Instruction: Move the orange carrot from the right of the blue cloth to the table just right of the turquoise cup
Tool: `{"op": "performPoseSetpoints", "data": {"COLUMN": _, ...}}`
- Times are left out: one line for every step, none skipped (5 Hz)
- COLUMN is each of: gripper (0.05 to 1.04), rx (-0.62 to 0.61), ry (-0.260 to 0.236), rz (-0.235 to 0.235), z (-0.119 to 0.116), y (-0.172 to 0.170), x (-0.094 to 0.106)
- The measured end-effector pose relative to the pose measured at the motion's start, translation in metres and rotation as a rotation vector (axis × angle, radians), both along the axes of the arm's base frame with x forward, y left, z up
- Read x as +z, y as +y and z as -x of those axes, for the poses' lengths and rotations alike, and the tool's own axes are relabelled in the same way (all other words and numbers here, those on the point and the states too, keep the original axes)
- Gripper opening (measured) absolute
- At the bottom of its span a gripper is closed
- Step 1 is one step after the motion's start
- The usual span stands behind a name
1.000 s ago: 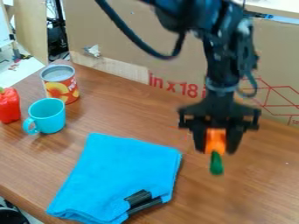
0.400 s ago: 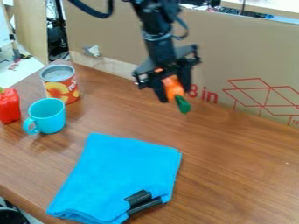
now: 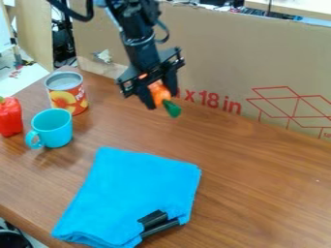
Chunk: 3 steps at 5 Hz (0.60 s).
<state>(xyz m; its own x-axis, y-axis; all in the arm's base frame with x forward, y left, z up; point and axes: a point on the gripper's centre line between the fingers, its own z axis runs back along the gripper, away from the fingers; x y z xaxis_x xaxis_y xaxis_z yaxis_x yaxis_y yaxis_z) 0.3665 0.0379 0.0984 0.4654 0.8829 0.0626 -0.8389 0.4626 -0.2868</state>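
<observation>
Above the wooden table (image 3: pixel 259 169), beyond the blue cloth (image 3: pixel 139 186), holds an orange carrot-like toy (image 3: pixel 157 90) pinched in the gripper (image 3: pixel 163 100), slanting lengthwise down toward the view's right, with green end (image 3: pixel 172 109) past fingertips.

One each: mug (image 3: pixel 56 130), can (image 3: pixel 67 98), cloth (image 3: pixel 132 191); pepper (image 3: pixel 9 117), carrot (image 3: pixel 160 93)

From above, the camera looks down at a slant across the brown wood-grain table (image 3: pixel 259 193). It faces the upright tan cardboard panel (image 3: pixel 226 53) fairly closely.
</observation>
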Motion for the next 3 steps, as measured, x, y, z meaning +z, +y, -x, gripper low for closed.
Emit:
{"op": "performPoseSetpoints", "data": {"gripper": 0.608, "rx": 0.008, "ry": 0.046, "rz": -0.011, "z": 0.000, "y": 0.011, "x": -0.017}}
{"op": "performPoseSetpoints", "data": {"gripper": 0.608, "rx": 0.016, "ry": 0.098, "rz": -0.017, "z": 0.002, "y": 0.015, "x": -0.033}}
{"op": "performPoseSetpoints", "data": {"gripper": 0.608, "rx": 0.075, "ry": 0.138, "rz": -0.035, "z": 0.007, "y": 0.031, "x": -0.043}}
